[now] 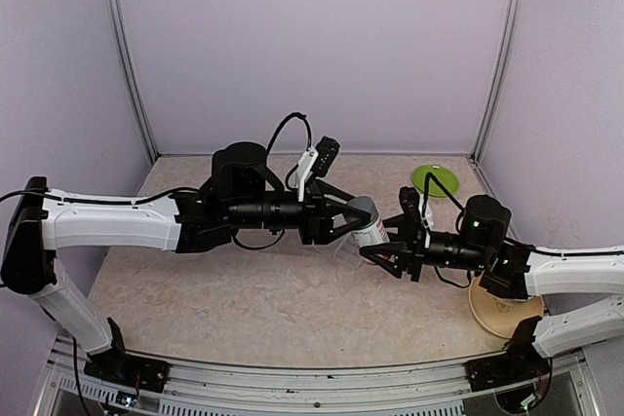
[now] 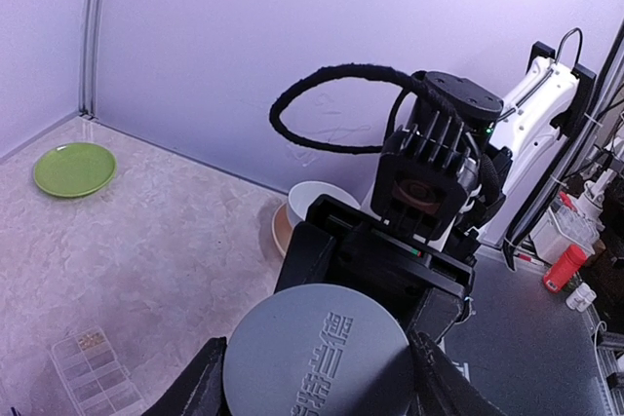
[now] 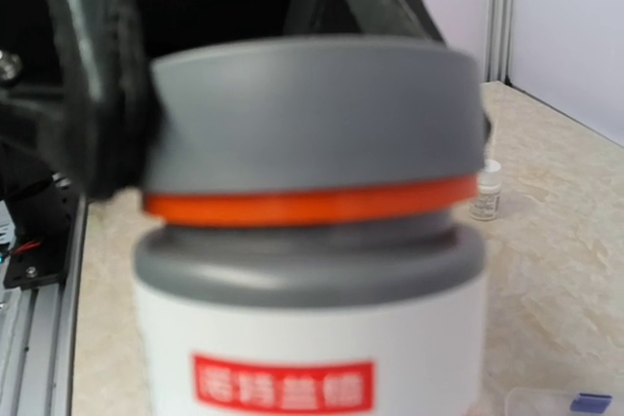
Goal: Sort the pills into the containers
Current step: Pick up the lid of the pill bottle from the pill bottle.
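A white pill bottle (image 1: 370, 232) with a red label is held between both grippers above the table. My left gripper (image 1: 343, 220) is shut on its grey cap (image 2: 314, 343), one black finger (image 2: 198, 389) on each side. My right gripper (image 1: 383, 251) grips the bottle body (image 3: 312, 338); its own fingers are hidden in the right wrist view. An orange ring (image 3: 302, 206) shows between cap and neck. The clear pill box (image 2: 94, 375) lies on the table below, and a corner of it also shows in the right wrist view (image 3: 561, 402). No loose pills show.
A round green plate (image 1: 436, 180) lies at the back right. A white bowl (image 2: 314, 200) stands on a tan plate (image 1: 499, 311) near the right arm. A small white vial (image 3: 485, 190) stands on the table. Walls enclose the back and sides.
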`<action>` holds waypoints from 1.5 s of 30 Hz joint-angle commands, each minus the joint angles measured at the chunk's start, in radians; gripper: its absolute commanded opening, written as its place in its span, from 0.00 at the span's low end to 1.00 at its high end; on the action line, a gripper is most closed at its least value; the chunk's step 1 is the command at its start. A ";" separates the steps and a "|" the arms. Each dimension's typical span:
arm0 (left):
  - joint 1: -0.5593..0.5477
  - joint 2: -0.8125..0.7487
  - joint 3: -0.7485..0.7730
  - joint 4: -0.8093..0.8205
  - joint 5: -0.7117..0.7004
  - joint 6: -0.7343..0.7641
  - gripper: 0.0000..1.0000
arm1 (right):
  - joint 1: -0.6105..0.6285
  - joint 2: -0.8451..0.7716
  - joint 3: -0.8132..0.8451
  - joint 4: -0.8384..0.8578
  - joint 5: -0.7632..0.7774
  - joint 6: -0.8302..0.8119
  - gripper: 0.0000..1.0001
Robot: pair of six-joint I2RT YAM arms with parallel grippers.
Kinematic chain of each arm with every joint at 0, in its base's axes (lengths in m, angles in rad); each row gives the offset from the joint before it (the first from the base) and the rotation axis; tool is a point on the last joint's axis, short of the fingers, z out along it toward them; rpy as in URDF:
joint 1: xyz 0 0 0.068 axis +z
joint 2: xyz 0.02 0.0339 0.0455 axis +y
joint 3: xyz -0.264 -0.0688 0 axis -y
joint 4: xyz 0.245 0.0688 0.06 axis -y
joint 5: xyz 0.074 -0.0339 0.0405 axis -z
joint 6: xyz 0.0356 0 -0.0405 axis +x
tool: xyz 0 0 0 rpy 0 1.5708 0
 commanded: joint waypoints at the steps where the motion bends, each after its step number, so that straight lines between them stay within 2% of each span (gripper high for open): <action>1: 0.006 -0.022 0.003 0.000 -0.055 -0.031 0.43 | 0.010 -0.007 -0.003 0.019 0.052 -0.016 0.27; 8: 0.001 -0.021 0.028 -0.076 -0.174 -0.111 0.40 | 0.010 0.013 0.017 -0.056 0.152 -0.052 0.26; 11: 0.001 -0.024 0.025 -0.087 -0.207 -0.153 0.40 | 0.010 0.011 0.009 -0.047 0.163 -0.059 0.26; 22: 0.008 -0.076 0.018 -0.145 -0.341 -0.165 0.39 | 0.010 0.025 0.000 -0.039 0.181 -0.075 0.26; 30: 0.016 -0.096 0.013 -0.174 -0.382 -0.191 0.36 | 0.010 0.036 -0.001 -0.034 0.182 -0.078 0.26; 35: 0.044 -0.102 -0.018 -0.184 -0.409 -0.190 0.36 | 0.011 0.020 0.001 -0.037 0.178 -0.081 0.26; 45: 0.111 -0.120 -0.158 -0.174 -0.558 -0.166 0.36 | 0.011 -0.044 0.000 -0.063 0.188 -0.081 0.27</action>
